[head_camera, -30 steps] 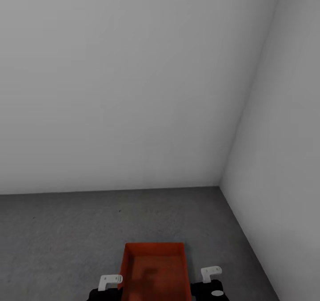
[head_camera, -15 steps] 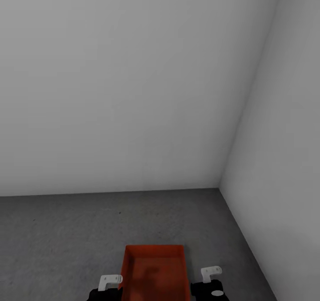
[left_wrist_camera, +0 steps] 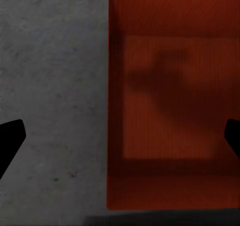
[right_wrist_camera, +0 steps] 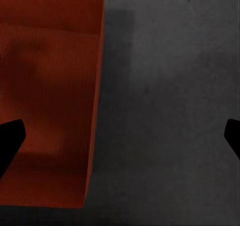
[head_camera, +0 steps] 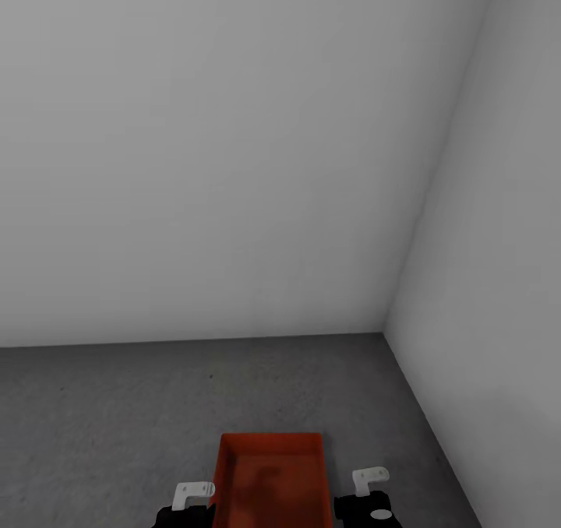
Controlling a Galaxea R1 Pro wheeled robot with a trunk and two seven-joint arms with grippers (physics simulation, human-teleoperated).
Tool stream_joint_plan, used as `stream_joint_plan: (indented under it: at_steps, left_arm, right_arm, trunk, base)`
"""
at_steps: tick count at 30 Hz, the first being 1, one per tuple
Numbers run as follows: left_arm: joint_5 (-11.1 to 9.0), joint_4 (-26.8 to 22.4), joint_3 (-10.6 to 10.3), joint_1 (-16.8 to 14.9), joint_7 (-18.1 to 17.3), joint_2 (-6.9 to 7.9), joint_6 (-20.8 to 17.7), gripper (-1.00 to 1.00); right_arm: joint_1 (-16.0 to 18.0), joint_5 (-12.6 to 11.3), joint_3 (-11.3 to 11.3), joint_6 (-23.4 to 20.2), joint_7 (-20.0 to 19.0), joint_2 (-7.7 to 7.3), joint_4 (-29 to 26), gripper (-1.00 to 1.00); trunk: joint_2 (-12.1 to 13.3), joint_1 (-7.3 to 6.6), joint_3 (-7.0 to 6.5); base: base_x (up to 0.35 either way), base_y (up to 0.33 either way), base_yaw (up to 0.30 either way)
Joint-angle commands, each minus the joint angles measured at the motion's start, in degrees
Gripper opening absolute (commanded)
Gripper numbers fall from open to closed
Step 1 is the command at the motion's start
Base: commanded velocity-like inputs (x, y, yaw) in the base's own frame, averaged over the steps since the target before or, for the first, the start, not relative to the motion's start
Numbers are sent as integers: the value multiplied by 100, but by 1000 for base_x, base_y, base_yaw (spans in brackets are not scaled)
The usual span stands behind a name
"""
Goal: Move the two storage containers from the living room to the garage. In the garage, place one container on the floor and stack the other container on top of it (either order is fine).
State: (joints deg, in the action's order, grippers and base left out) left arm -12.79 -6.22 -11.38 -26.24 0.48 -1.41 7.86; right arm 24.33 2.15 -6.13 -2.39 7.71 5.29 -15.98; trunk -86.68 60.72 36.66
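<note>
Showing bin: one orange-red bin (head_camera: pixel 271 481) sits on the grey floor (head_camera: pixel 117 427) low in the head view, between the two arms.
Left end effector (left_wrist_camera: pixel 120 136): fingers spread wide apart, gripping nothing; in its wrist view the bin's (left_wrist_camera: pixel 172 101) side wall runs between the fingertips, one dark tip (left_wrist_camera: pixel 10 138) over bare floor (left_wrist_camera: pixel 52 86), the other over the bin's inside.
Right end effector (right_wrist_camera: pixel 120 136): fingers likewise wide apart and holding nothing; the bin's (right_wrist_camera: pixel 47 96) other side wall lies between the tips, with concrete (right_wrist_camera: pixel 170 111) beyond it.
Contact: whether either end effector touches the bin cannot be told.
Edges: two pale grey walls (head_camera: pixel 234 162) meet in a corner ahead and to the right of the bin; the right wall (head_camera: pixel 499 279) runs near the right arm.
Open room: bare floor stretches ahead of the bin to the far wall and widely to the left.
Contents: the bin is open-topped, its ribbed bottom bare but for a shadow.
</note>
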Motion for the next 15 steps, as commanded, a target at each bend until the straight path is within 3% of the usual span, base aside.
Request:
stream_joint_plan:
  at_steps: [1, 15]
  left_arm:
    - [-57, 7, -49, -4, 5, 1, 23, 100]
    - [-57, 7, -49, -4, 5, 1, 24, 100]
  right_arm:
    - [2, 22, -38, -25, 37, -2, -4, 100]
    - [2, 22, -32, -25, 44, -2, -7, 100]
  trunk:
    - [39, -23, -14]
    - [601, -331, -265]
  base:
    - [0, 0, 0]
    - [0, 0, 0]
